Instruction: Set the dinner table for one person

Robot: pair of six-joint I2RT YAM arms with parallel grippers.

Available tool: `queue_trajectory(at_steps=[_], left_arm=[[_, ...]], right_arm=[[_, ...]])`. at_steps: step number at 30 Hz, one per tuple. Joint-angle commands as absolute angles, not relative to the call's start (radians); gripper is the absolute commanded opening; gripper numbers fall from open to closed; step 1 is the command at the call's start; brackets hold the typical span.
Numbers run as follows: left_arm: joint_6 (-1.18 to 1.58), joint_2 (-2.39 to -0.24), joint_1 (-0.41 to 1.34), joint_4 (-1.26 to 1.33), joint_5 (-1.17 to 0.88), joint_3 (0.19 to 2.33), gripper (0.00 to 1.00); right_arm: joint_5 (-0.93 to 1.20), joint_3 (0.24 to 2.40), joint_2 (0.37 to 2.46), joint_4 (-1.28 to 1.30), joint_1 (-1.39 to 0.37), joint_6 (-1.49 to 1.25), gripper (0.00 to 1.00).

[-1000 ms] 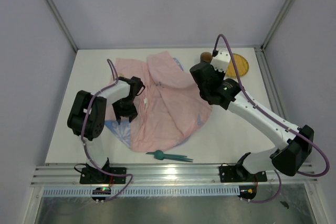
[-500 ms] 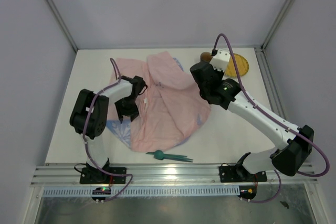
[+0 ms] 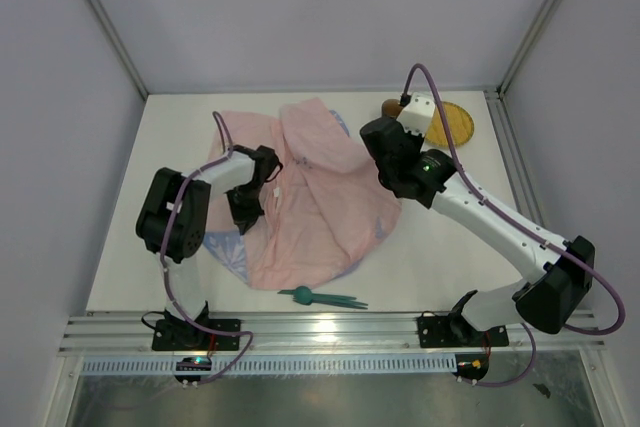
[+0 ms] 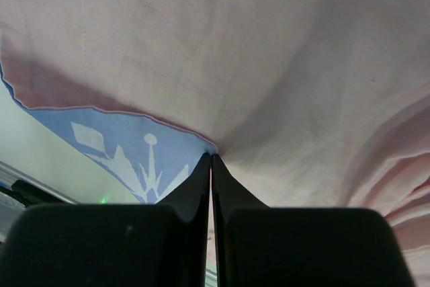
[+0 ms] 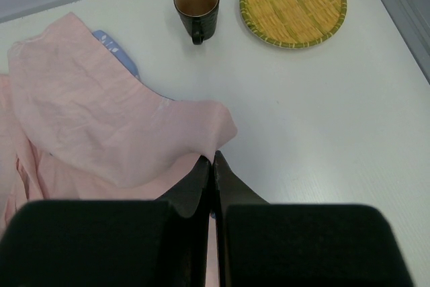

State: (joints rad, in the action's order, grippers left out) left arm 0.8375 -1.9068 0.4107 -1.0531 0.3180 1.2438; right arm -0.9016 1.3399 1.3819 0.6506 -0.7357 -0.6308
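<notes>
A rumpled pink cloth point(image 3: 310, 197) with a blue printed underside point(image 4: 127, 152) lies across the white dinner table point(image 3: 440, 247). My left gripper point(image 3: 245, 219) is at the cloth's left edge; the left wrist view shows the left gripper point(image 4: 211, 157) shut on the hem where pink meets blue. My right gripper point(image 5: 213, 157) is shut on a corner of the pink cloth point(image 5: 101, 119), holding it raised above the table point(image 5: 322, 112). From above, the right wrist point(image 3: 395, 152) hides its fingertips.
A dark cup point(image 5: 197, 6) and a round woven yellow plate point(image 5: 293, 3) stand at the back right, seen from above as cup point(image 3: 392, 107) and plate point(image 3: 455, 123). A green fork point(image 3: 325, 297) lies near the front rail, below the cloth.
My left gripper has gone from open to shut on the cloth's left edge, shifting slightly right. The right arm has barely moved.
</notes>
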Motion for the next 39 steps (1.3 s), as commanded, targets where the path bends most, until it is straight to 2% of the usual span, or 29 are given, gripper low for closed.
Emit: queue_trajectory(at_steps=[1,7,20,25,33,39], left_arm=[[0.851,-1.919,0.414,-1.071,0.324,1.285,0.0],[0.825,-1.931,0.414,-1.146,0.443,1.376,0.0],[0.81,-1.881,0.405,-1.518,0.876,1.946,0.0],[0.802,-1.871,0.356,-1.597,0.908,2.159,0.0],[0.73,-1.832,0.247,-1.557,0.959,2.433,0.0],[0.648,-1.68,0.221,-1.355,1.052,2.438,0.0]], right_arm=[[-0.919,1.347,1.385,0.606,-0.736,-0.621,0.03],[-0.96,1.37,1.388,0.588,-0.735,-0.575,0.03],[-1.084,1.517,1.293,0.433,-0.735,-0.281,0.03],[-1.127,1.577,1.289,0.287,-0.733,-0.094,0.03],[-1.15,1.8,1.374,0.075,-0.729,0.256,0.03],[-1.166,1.997,1.439,0.009,-0.727,0.437,0.03]])
